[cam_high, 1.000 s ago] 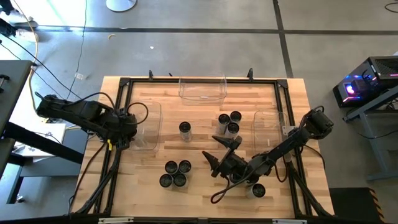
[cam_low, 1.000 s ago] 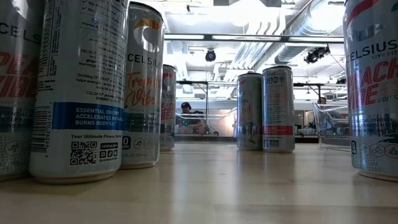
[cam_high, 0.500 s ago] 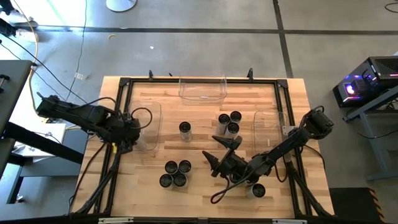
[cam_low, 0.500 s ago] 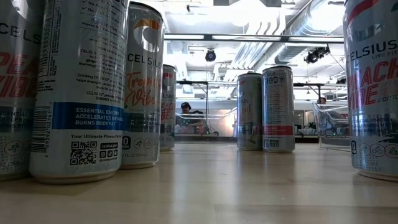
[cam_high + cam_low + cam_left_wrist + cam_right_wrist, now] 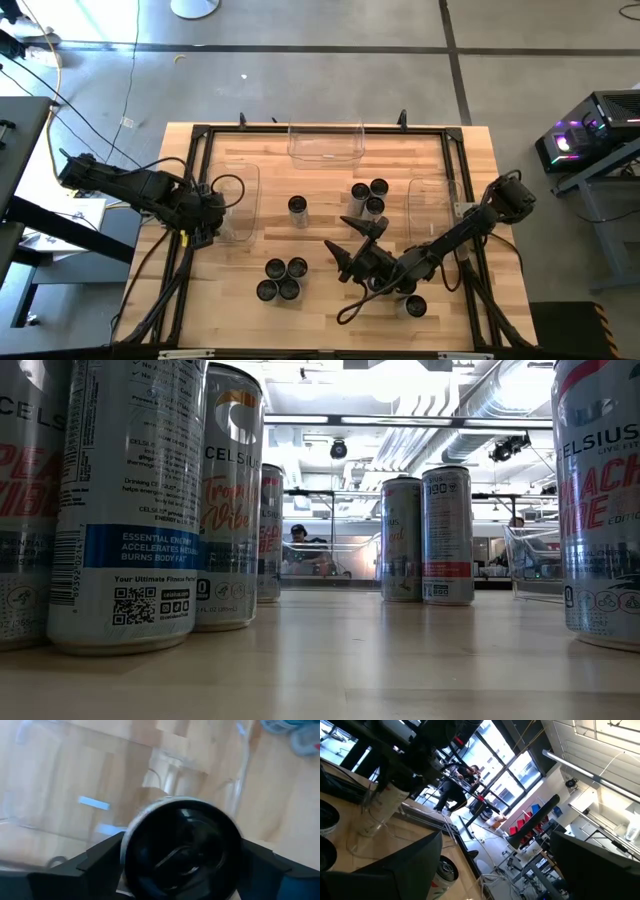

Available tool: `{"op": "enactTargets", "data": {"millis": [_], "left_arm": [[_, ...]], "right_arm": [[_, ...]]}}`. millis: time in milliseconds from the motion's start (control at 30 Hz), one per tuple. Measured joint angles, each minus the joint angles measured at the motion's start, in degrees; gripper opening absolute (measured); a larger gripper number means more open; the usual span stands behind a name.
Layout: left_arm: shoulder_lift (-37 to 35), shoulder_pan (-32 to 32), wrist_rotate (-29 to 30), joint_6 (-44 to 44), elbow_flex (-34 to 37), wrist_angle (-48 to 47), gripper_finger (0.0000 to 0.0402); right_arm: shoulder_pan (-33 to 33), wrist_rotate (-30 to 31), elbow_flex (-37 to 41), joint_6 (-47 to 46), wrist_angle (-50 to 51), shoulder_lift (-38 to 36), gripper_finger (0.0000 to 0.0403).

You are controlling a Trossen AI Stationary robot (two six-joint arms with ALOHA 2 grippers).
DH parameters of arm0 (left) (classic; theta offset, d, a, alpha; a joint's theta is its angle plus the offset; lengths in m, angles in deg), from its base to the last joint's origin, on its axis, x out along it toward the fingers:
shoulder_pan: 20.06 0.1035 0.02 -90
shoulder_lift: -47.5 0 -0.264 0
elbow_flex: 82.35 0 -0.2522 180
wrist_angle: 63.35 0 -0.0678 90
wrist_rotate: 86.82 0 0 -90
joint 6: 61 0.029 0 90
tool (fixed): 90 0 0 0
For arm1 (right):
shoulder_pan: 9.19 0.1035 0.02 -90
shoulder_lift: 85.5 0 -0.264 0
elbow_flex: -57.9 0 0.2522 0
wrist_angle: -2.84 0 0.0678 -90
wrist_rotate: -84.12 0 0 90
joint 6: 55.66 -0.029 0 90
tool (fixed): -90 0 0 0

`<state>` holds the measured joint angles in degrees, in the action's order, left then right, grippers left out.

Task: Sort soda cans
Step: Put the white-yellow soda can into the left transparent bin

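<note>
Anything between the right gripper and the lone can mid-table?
Nothing visible: only bare table lies between the open right gripper and the lone can. The three-can cluster stands off that line, toward the far side. The left gripper is at the left bin.

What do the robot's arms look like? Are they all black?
Mostly, yes. The left arm and right arm are dark and jointed, each ending in two pointed dark fingers. Black cables loop beside both, and a small yellow spot shows near the left gripper.
</note>
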<state>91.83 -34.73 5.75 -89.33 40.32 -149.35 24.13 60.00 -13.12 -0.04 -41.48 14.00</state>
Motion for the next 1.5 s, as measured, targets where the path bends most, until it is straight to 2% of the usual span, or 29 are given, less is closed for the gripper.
{"op": "enactTargets", "data": {"millis": [167,300,467,600,700,800,867,900,967,1100,1167,1233,1300,1400,1500], "left_arm": [[-0.1,0.0,-4.4,-0.2,-0.7,-0.4,0.032],[-0.1,0.0,-4.4,-0.5,-3.9,-1.4,0.032],[-0.1,0.0,-0.6,0.0,-9.9,-4.4,0.0321],[-0.1,0.0,5.1,0.9,-14.8,-6.8,0.0321],[-0.1,0.0,9.1,2.7,-17.7,-6.9,0.0321],[0.5,0.0,13.9,4.6,-19.8,-6.7,0.0321],[0.9,0.0,17.2,6.1,-20.3,-5.9,0.0321],[1.1,0.0,19.4,6.4,-20.3,-4.8,0.0321],[1.6,0.0,23.8,6.7,-20.3,-2.1,0.0321],[3.6,0.0,27.5,11.2,-19.4,7.3,0.0321],[4.8,0.0,27.6,14.1,-18.6,13.0,0.0321],[6.5,0.0,27.7,17.5,-17.9,18.5,0.0321],[8.2,0.0,28.3,21.1,-17.3,23.0,0.0321],[11.4,0.0,31.6,24.8,-17.2,28.2,0.0321],[14.7,0.0,36.5,25.4,-17.2,31.6,0.0321]], "right_arm": [[0.0,-0.3,0.0,0.1,0.0,0.0,0.0365],[0.0,-0.6,-0.1,-0.1,-0.9,0.0,0.0365],[0.1,-0.8,-2.3,-0.3,-0.1,-0.8,0.0365],[0.0,-1.3,-4.8,-2.6,8.1,-2.7,0.0365],[-1.1,-7.0,-6.2,-12.8,22.6,-5.5,0.0365],[-4.1,-20.2,-7.4,-28.6,39.9,-9.0,0.0365],[-6.4,-28.5,-7.8,-37.0,47.7,-10.7,0.0365],[-7.5,-30.7,-7.8,-39.7,50.6,-11.4,0.0365],[-9.0,-31.5,-7.8,-43.7,53.9,-12.8,0.0365],[-10.6,-26.8,-7.8,-53.3,59.9,-16.9,0.0365],[-11.8,-26.5,-7.8,-60.9,64.8,-19.4,0.0365],[-14.2,-26.6,-8.6,-72.2,72.6,-21.4,0.0365],[-17.1,-27.4,-9.7,-79.3,79.9,-21.8,0.0365],[-20.9,-30.6,-11.3,-82.7,86.6,-20.4,0.0365],[-24.9,-36.4,-14.3,-84.1,91.0,-18.0,0.0365]]}}
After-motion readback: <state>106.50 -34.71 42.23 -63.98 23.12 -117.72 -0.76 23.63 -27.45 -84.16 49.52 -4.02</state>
